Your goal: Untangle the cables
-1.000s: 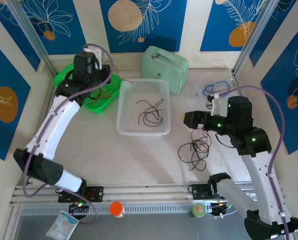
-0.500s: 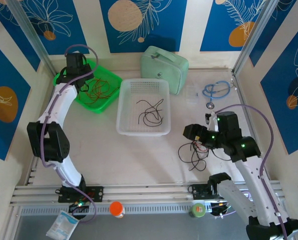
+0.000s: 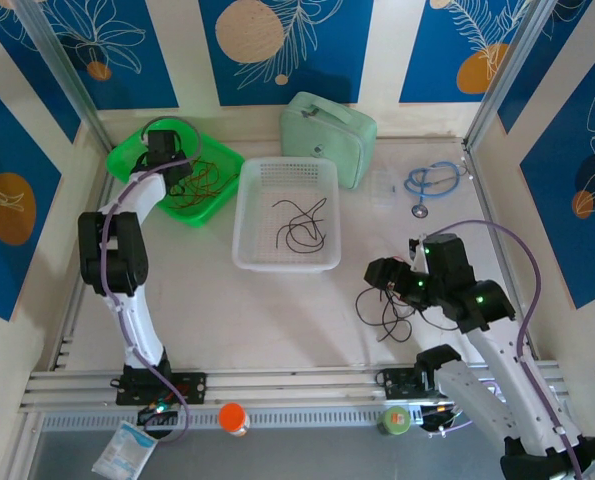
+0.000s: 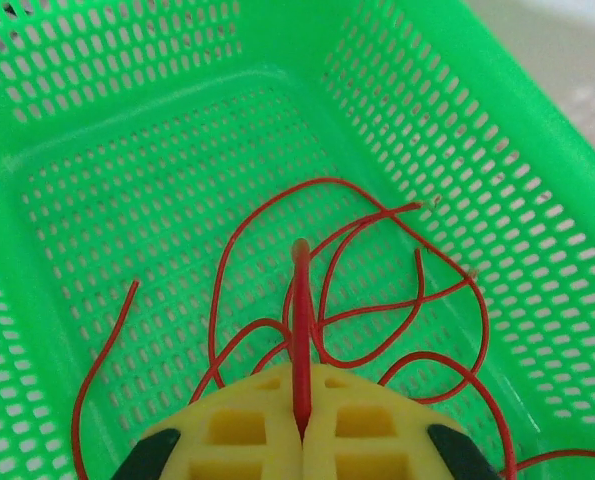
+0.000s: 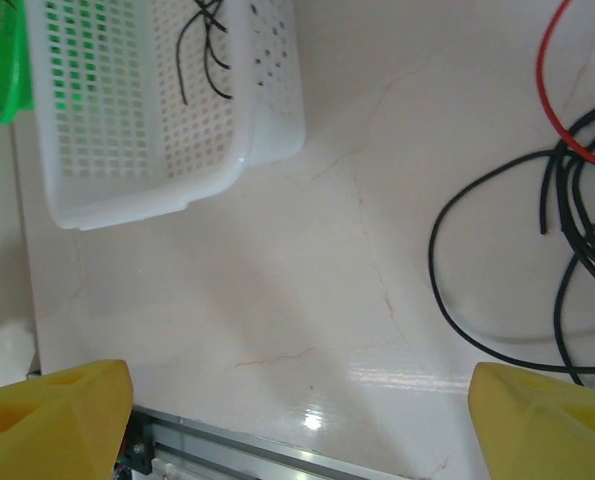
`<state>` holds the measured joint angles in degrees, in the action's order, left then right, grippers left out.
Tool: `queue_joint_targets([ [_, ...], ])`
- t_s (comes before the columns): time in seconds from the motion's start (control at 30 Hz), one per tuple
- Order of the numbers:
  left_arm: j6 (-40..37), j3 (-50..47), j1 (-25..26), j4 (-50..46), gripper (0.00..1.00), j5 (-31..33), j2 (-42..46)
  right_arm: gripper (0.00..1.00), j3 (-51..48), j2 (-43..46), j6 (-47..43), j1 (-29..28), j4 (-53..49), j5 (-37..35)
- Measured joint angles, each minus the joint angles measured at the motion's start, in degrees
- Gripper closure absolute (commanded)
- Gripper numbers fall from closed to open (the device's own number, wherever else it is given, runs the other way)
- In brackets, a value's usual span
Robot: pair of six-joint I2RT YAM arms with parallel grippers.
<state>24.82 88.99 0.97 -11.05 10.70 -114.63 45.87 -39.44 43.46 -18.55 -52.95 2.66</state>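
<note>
My left tool [image 4: 302, 405] is clamped tight on one red wire [image 4: 301, 320], which stands pinched between its two yellow fingers [image 4: 247, 430]. The tool hangs over the green basket [image 4: 537, 200] at the far left corner of the worktop [image 3: 277, 310]. More red wires [image 4: 377, 300] curl loosely on the basket's perforated floor below it.

My right tool [image 5: 297, 430] is spread wide with nothing between its jaws. It hovers low over bare worktop near the front right. Just beside it lies a tangle [image 3: 389, 305] of thin cables on the worktop: several black wires [image 5: 447, 290] looped over one another, with a red strand [image 5: 542, 60] running among them. From above, the tool sits at the far edge of that tangle; I cannot tell whether it touches a wire.

Between the two tools stands a white basket [image 3: 245, 215], right next to the green one. A few separate black strands [image 3: 299, 225] lie on its floor. A pale green bag [image 3: 327, 125] sits behind it, against the back wall.
</note>
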Motion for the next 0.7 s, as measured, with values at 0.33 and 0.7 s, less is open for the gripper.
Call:
queue_joint_targets([
  [0.33, -0.55, -4.79, 0.2, 3.32, 0.0, -5.81, 3.21, 0.22, -1.18, -2.99, 5.27, -1.75, -5.44, -13.0],
  [0.7, -3.74, -1.29, 1.14, 1.97, 0.0, -11.74, 18.49, 0.39, -6.29, -13.7, 8.66, -7.21, -1.16, -14.03],
])
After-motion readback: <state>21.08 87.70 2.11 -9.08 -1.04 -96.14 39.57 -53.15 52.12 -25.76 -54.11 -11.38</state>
